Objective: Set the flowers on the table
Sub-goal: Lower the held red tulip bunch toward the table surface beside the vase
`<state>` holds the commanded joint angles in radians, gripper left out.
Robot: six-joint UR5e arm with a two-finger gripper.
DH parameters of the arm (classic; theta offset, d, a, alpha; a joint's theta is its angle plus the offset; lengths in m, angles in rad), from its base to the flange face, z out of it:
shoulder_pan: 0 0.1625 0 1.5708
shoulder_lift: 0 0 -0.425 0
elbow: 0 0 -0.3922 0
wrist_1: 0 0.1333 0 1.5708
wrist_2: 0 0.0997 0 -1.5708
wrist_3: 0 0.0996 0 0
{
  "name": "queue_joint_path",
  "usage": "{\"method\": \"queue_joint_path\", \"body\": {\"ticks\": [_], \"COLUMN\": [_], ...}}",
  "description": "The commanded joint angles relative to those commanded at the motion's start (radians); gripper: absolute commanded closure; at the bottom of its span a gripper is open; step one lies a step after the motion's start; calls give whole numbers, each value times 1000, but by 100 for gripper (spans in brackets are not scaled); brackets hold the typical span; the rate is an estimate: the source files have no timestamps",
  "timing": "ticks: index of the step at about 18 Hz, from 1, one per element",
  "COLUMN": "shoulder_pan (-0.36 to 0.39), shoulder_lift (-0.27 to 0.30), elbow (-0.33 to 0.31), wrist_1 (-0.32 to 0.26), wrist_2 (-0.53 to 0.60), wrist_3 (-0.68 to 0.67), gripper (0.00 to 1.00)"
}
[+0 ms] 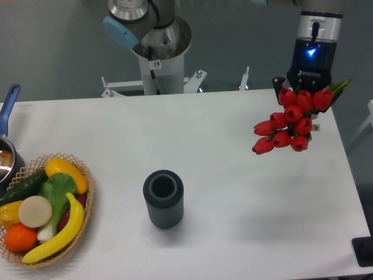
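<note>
The flowers, a bunch of red tulip buds on green stems, hang in the air above the right part of the white table. My gripper holds them by the stems from above, with the buds pointing down and to the left. The fingers are mostly hidden behind the buds. The gripper body shows a blue light. The bunch does not touch the tabletop.
A dark ribbed cylinder stands open-topped near the table's middle front. A wicker basket of plastic fruit and vegetables sits at the front left. A pot with a blue handle is at the left edge. The robot base stands behind the table.
</note>
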<state>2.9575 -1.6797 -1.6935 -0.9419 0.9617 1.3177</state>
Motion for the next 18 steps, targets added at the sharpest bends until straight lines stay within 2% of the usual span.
{"method": "queue_joint_path", "body": {"ticks": [7,13,18], "shoulder_pan": [-20,-90,-188], "shoulder_lift": [0,-2,-17], "elbow": [-5,-6,-23], "wrist_1": [0,-2,-11], "wrist_2": [98,287,475], "wrist_3": [-2,-8,-14], "gripper": [61,61,61]}}
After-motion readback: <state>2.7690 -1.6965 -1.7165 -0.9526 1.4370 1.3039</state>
